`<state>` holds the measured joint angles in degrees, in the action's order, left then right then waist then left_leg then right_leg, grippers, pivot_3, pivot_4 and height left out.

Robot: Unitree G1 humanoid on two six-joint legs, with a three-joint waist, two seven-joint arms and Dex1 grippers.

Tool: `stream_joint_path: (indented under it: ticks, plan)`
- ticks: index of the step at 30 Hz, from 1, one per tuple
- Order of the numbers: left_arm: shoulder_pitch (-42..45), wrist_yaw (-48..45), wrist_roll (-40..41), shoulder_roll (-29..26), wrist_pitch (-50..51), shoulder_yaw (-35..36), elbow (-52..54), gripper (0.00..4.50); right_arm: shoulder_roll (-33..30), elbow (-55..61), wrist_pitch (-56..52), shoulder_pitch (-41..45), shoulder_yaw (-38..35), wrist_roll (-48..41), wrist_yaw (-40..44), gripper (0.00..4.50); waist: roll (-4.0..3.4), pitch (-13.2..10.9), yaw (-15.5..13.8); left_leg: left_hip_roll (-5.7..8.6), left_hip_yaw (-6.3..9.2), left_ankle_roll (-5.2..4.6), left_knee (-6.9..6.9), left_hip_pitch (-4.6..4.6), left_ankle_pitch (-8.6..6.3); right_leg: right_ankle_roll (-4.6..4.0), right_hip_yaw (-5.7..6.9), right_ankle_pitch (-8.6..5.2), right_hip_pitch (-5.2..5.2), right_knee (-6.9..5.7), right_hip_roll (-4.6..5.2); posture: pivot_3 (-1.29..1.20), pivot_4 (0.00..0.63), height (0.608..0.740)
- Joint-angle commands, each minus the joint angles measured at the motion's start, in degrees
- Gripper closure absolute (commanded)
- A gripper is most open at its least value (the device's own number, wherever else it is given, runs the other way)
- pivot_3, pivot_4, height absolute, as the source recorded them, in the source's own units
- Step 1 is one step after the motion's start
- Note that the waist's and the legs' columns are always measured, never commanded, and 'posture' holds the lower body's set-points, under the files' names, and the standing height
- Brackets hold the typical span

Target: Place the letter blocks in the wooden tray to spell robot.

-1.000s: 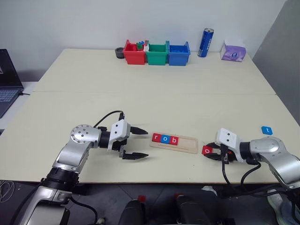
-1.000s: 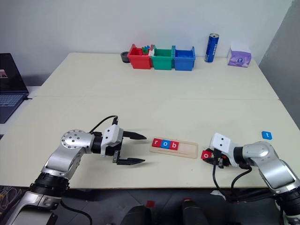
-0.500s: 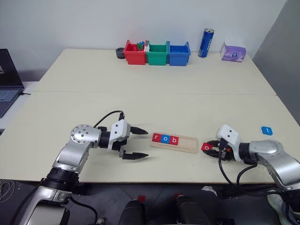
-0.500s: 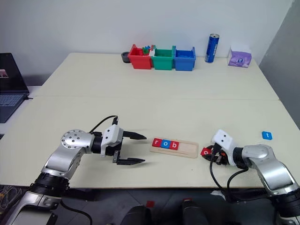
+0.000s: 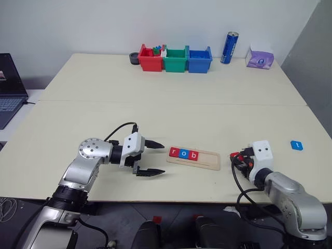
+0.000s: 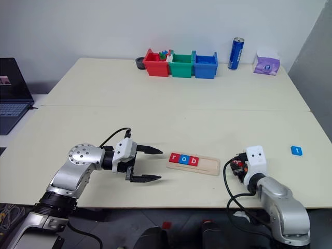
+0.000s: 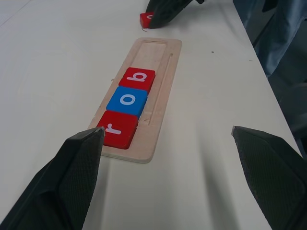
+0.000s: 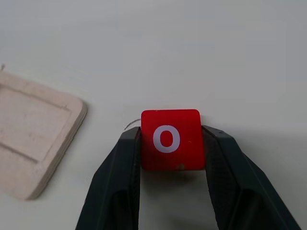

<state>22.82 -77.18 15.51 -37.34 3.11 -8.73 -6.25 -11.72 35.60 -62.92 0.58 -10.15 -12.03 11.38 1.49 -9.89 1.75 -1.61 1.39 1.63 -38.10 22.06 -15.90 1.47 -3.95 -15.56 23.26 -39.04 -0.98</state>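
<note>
Pinching the red "o" block [image 8: 171, 139] in right gripper [image 8: 171, 143], wooden tray's [image 5: 207, 158] empty slots at nine o'clock; left gripper [image 5: 152, 157] spread.

Silver arms [image 5: 85, 166] — white wrists, black cables — black jaws.

The bench [image 5: 104, 98] is a pale cream surface, with a seam running across it from left to right. Along its far edge stand a red bin [image 5: 149, 58], a green bin [image 5: 174, 59] and a blue bin [image 5: 198, 59] side by side, a dark round object [image 5: 133, 58] just left of them, a blue can [image 5: 229, 47] and a purple tissue pack [image 5: 259, 58] toward the far right corner. Near the front edge lies the wooden tray [image 5: 193, 158]. A blue tile [image 5: 296, 145] lies by the right edge.
</note>
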Motion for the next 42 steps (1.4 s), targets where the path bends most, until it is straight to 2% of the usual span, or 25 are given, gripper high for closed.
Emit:
stream_joint_path:
  ticks: [1, 3, 7, 12, 17, 20, 22, 24, 28, 30, 35, 42]
  plan:
    - [0.8, -0.4, 0.5, 0.2, -1.0, 0.0, 1.3, 0.00, 5.9, 4.2, -1.6, -0.9, -0.9, 1.0, -6.5, 3.05, -0.01, 0.0, 0.1, 0.00, 0.00, 0.00, 0.02, 0.00, 0.00, -0.01, 0.00, -0.01, 0.00, 0.00, 0.00, 0.00, 0.150, 0.740]
    - [0.9, -0.3, 0.4, 0.3, -1.0, -0.1, 1.3, 0.00, 8.3, 4.3, -1.7, -1.1, -0.6, 1.3, -8.3, 3.05, -0.01, 0.0, 0.1, -0.02, 0.01, 0.00, 0.04, 0.00, 0.00, -0.02, 0.00, -0.02, 0.02, 0.00, -0.01, 0.00, 0.150, 0.740]
    - [0.9, -0.3, 0.4, 0.4, -0.8, -0.1, 1.5, 0.00, 12.5, 5.2, -0.9, -0.5, -1.2, 1.0, -10.9, 1.69, -0.02, 0.0, 0.1, -0.02, 0.00, 0.00, 0.05, -0.01, 0.00, -0.03, 0.01, -0.02, 0.02, 0.01, -0.01, 0.00, 0.150, 0.740]
    - [0.7, -0.3, 0.5, 0.3, -0.6, -0.1, 1.7, 0.00, 10.0, 8.1, 0.2, 2.9, -1.5, 0.9, -10.2, 0.01, -0.03, 0.0, 0.1, 0.00, 0.00, 0.00, 0.04, 0.00, 0.00, -0.03, -0.03, -0.02, 0.03, 0.02, 0.01, 0.00, 0.150, 0.740]
    - [0.3, -0.2, 0.6, 0.1, -0.3, 0.0, 2.3, 0.00, 0.5, 7.5, -1.1, 6.1, -3.5, -2.9, -2.4, 0.01, -0.03, 0.0, 0.1, 0.02, -0.02, 0.00, 0.06, 0.01, 0.00, -0.03, -0.01, -0.03, 0.04, 0.04, 0.01, 0.00, 0.150, 0.740]
    - [0.2, -0.2, 0.5, 0.2, -0.3, -0.1, 2.2, 0.00, -12.0, 2.7, 1.3, 6.9, -2.7, -7.9, 11.2, 0.01, -0.03, 0.0, 0.1, 0.03, -0.05, -0.01, 0.08, 0.01, 0.00, -0.03, 0.00, -0.03, 0.04, 0.06, 0.00, 0.00, 0.150, 0.740]
    - [0.2, -0.3, 0.5, 0.2, -0.3, -0.2, 2.2, 0.00, -19.9, -0.9, 5.0, 6.7, -1.8, -10.1, 19.9, 0.01, -0.05, -0.1, 0.1, 0.06, -0.09, -0.01, 0.07, 0.03, 0.00, -0.03, 0.01, -0.03, 0.03, 0.08, 0.01, 0.00, 0.150, 0.740]
    - [0.5, -0.3, 0.5, 0.3, -0.3, -0.2, 2.0, 0.00, -28.8, -5.4, 12.5, 5.5, 1.9, -8.5, 28.9, 0.01, -0.03, -0.1, 0.1, 0.07, -0.11, -0.02, 0.06, 0.03, -0.01, -0.03, 0.05, -0.03, 0.01, 0.11, 0.01, 0.00, 0.150, 0.740]
    - [0.9, -0.3, 0.4, 0.4, -0.3, -0.3, 1.8, 0.00, -37.4, -14.8, 25.4, 5.8, 7.6, -5.3, 39.6, 0.01, 0.02, -0.1, 0.1, 0.08, -0.11, -0.02, 0.09, 0.03, -0.01, -0.03, 0.08, -0.04, 0.00, 0.12, -0.09, 0.00, 0.150, 0.740]
    - [0.9, -0.4, 0.4, 0.4, -0.3, -0.3, 1.8, 0.00, -39.7, -19.2, 30.5, 7.6, 10.4, -4.0, 44.0, 0.01, 0.02, -0.1, 0.1, 0.08, -0.12, -0.02, 0.08, 0.01, -0.01, -0.03, 0.07, -0.04, 0.00, 0.10, -0.11, 0.00, 0.150, 0.740]
    - [0.6, -0.3, 0.4, 0.1, 0.1, -0.2, 2.3, 0.00, -40.3, -28.8, 38.3, 13.6, 14.6, -1.2, 49.2, 0.01, 0.04, -0.1, 0.3, 0.06, -0.12, -0.02, 0.05, 0.00, -0.01, -0.04, 0.03, -0.03, 0.01, 0.06, -0.12, 0.00, 0.150, 0.740]
    - [0.1, 0.2, 0.5, -0.3, 0.6, 0.1, 3.2, 0.00, -39.2, -37.3, 42.4, 19.2, 18.6, 1.1, 54.3, 0.01, 0.04, -0.1, 0.1, 0.01, -0.11, -0.02, 0.04, 0.02, -0.01, -0.09, 0.04, 0.00, 0.01, 0.07, -0.05, 0.00, 0.150, 0.740]
